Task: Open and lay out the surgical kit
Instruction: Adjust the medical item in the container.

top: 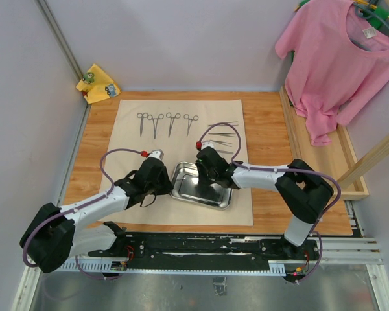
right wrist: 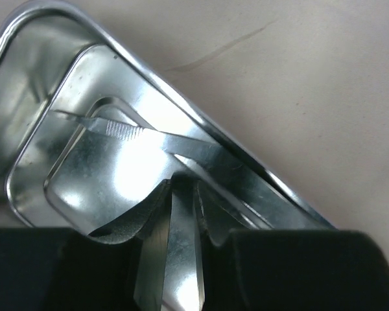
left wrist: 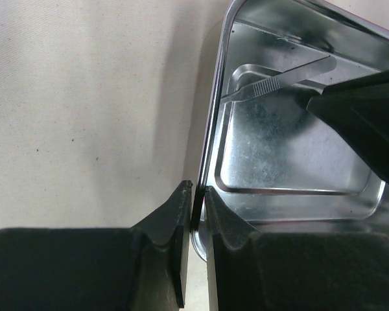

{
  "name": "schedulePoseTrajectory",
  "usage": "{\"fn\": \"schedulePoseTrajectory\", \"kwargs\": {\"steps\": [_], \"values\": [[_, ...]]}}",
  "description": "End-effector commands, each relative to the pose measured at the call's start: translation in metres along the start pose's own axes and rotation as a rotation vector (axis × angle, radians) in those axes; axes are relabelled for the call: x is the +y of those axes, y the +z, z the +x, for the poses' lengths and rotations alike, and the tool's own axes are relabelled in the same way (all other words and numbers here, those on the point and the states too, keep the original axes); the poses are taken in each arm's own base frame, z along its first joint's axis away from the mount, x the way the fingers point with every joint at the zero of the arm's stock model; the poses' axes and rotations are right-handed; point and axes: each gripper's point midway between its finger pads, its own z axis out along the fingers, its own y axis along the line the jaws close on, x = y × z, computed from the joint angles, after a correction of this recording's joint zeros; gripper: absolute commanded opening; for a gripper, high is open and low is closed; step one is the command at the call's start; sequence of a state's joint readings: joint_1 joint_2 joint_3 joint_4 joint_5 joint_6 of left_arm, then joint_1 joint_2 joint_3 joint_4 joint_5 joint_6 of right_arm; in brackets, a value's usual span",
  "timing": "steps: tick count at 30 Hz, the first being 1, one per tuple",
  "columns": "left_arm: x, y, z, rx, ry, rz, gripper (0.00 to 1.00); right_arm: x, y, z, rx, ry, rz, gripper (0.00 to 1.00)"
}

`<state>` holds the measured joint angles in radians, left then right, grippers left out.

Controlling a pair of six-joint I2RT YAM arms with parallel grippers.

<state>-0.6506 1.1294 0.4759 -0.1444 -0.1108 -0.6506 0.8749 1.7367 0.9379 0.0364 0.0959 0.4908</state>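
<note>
Probably light, stiff and slippery, the tweezers (right wrist: pixel 126 129) lie in the steel tray (left wrist: pixel 211 129) on the beige cloth wrap (left wrist: pixel 84 97), the right end effector (right wrist: pixel 175 194) part open near their flat shank behind the ridged grip, not holding them, while the left end effector (left wrist: pixel 196 194) pinches the tray's rim.

Wrap (top: pixel 178 148) is plain beige, no print. Tray (top: pixel 188 188) is mirror-shiny silver, and the 4 forceps (top: pixel 167 123) and the tweezers (top: pixel 223 133) have the same steel look. Table (top: pixel 272 129) is orange-brown wood grain. Pink T-shirt (top: pixel 330 58) at 2 o'clock, yellow cloth (top: pixel 98 84) with green bits at 11. Arms (top: pixel 94 204) are white and black, with purple cables (top: pixel 106 165).
</note>
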Motion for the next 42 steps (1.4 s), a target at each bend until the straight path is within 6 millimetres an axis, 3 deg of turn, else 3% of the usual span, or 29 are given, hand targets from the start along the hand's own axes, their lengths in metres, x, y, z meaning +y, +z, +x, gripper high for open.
{"fn": "schedulePoseTrajectory", "kwargs": {"steps": [1,6,10,12,14,16,21,26,29,37,42], "values": [[-0.002,0.001,-0.002,-0.009,0.014,0.009,0.17,0.005,-0.013,0.023,0.06,-0.054,-0.023,0.22],[-0.003,0.0,-0.004,-0.016,0.015,0.006,0.17,0.004,-0.026,-0.002,0.01,-0.085,0.003,0.27],[-0.004,-0.001,-0.006,-0.017,0.019,0.009,0.19,0.005,-0.025,-0.015,-0.005,-0.105,0.014,0.32],[-0.005,-0.002,-0.006,-0.011,0.026,0.013,0.29,0.005,-0.023,-0.018,0.0,-0.108,0.016,0.32],[-0.007,-0.005,-0.007,-0.014,0.032,0.023,0.48,0.004,-0.024,-0.019,-0.001,-0.103,0.008,0.32],[-0.006,-0.012,-0.01,-0.024,0.034,0.017,0.56,0.004,-0.029,-0.021,-0.012,-0.099,0.002,0.32],[-0.014,-0.038,-0.033,-0.075,0.054,0.027,0.61,0.002,-0.05,-0.029,-0.033,-0.089,-0.02,0.32],[-0.035,-0.058,-0.057,-0.108,0.174,0.094,0.68,-0.003,-0.079,-0.033,-0.046,-0.076,-0.053,0.33],[-0.044,-0.054,-0.062,-0.077,0.236,0.102,0.7,-0.007,-0.1,-0.033,-0.053,-0.077,-0.062,0.33],[-0.066,-0.02,-0.062,0.038,0.398,0.118,0.7,-0.036,-0.16,-0.025,-0.111,-0.023,-0.091,0.35],[-0.088,-0.001,-0.06,0.086,0.551,0.115,0.68,-0.047,-0.182,-0.025,-0.17,-0.036,-0.09,0.36]]}}
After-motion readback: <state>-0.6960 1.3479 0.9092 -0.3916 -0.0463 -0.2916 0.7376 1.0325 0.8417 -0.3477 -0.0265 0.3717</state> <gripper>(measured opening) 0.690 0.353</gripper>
